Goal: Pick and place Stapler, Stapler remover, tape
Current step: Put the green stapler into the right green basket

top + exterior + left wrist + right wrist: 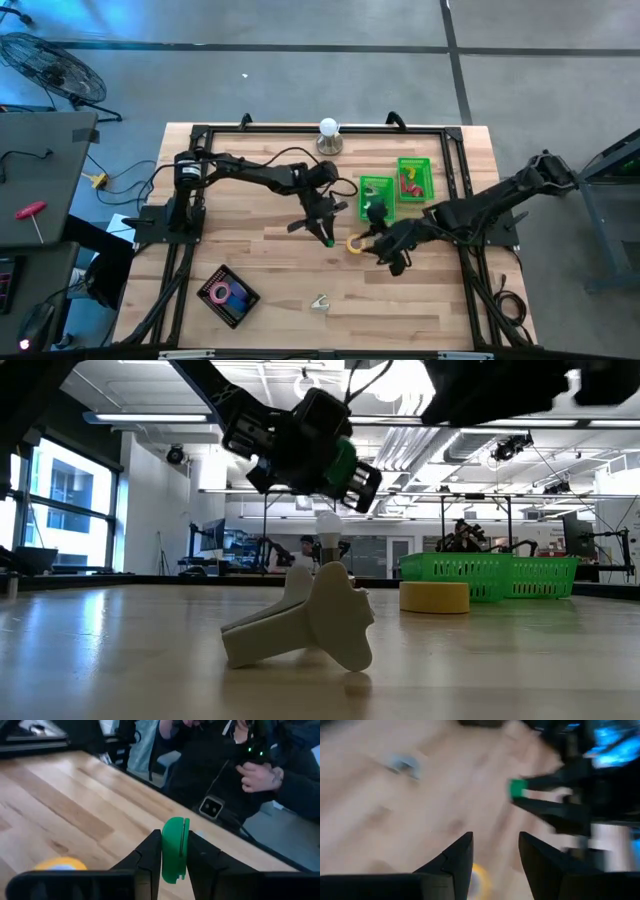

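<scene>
You are in the carry step: your left gripper is clamped on a small green stapler, held on edge between the two fingers and lifted clear of the table. In the high view it hangs over mid-table, with the two green bins off beyond it toward the right arm. Your right gripper hovers well above the table with its fingers apart and nothing between them, the yellow tape roll lying just beside and below its tips. The next move, I judge, is to bring the right gripper to the left and hand the green stapler over to it. Mind the crowding: the right arm sits between your load and the bins, so clearance there is tight, while the near side of the table, past the pale plastic piece, is open
</scene>
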### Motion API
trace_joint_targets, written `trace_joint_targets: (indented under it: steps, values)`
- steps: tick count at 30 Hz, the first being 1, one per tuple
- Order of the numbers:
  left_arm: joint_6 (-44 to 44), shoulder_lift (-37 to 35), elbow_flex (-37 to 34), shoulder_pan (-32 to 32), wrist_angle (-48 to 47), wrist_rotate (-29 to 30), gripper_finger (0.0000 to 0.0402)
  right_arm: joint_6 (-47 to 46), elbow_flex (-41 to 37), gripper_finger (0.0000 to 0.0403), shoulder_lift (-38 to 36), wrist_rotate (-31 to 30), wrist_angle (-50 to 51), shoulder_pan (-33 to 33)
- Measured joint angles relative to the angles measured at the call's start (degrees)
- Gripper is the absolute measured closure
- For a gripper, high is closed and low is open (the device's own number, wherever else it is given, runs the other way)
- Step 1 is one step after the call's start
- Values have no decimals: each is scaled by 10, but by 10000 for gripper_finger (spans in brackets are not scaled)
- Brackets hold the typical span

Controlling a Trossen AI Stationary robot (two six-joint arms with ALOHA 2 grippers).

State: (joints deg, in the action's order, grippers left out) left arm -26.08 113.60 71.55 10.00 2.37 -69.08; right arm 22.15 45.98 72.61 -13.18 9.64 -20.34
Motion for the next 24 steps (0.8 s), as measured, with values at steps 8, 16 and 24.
trace_joint_targets:
  steps: [8,16,24]
  values:
    - [40,-1,0,-4,37,26,344,30,0,254,30,-71,-67,-6]
    - [49,-2,0,-3,37,37,337,61,8,253,105,-31,-115,22]
    - [42,-2,1,-3,29,36,336,117,81,252,177,-88,-104,15]
